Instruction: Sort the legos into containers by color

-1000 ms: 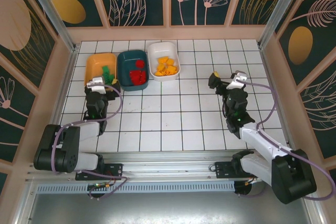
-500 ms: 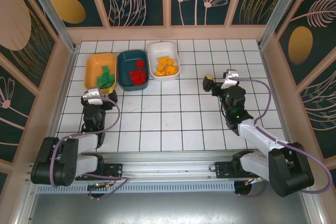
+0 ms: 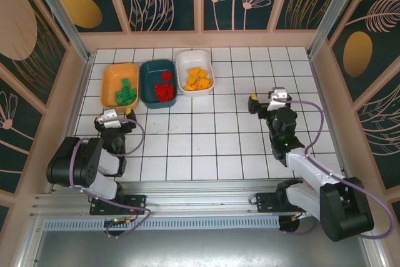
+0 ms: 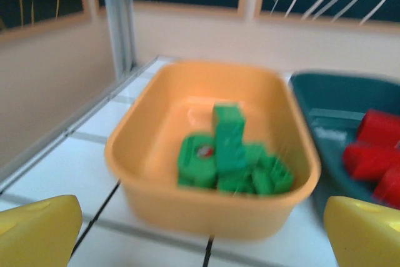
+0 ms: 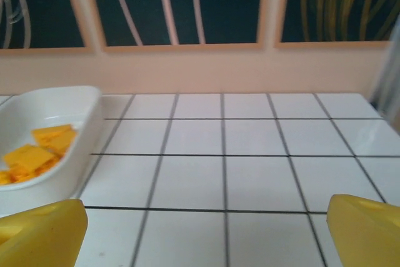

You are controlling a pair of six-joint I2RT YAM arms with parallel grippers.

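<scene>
Orange tray (image 3: 110, 74): green legos (image 3: 126, 92); teal (image 3: 150, 70): red (image 3: 164, 89); white (image 3: 187, 60): yellow (image 3: 197, 80). Left hand (image 4: 201, 229), right hand (image 5: 203, 231) wide.

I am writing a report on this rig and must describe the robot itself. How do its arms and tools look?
The left arm and right arm have black joints and pale grey links; a lilac cable runs along each. The left tool and right tool are black with a white part and yellow fingers.

The orange tray (image 4: 206, 214), teal tray (image 4: 325, 98) and white tray (image 5: 62, 182), all 3, look like smooth, glossy plastic, as do the bricks (image 4: 228, 139). The bench (image 5: 250, 179) is glossy white tile.
</scene>
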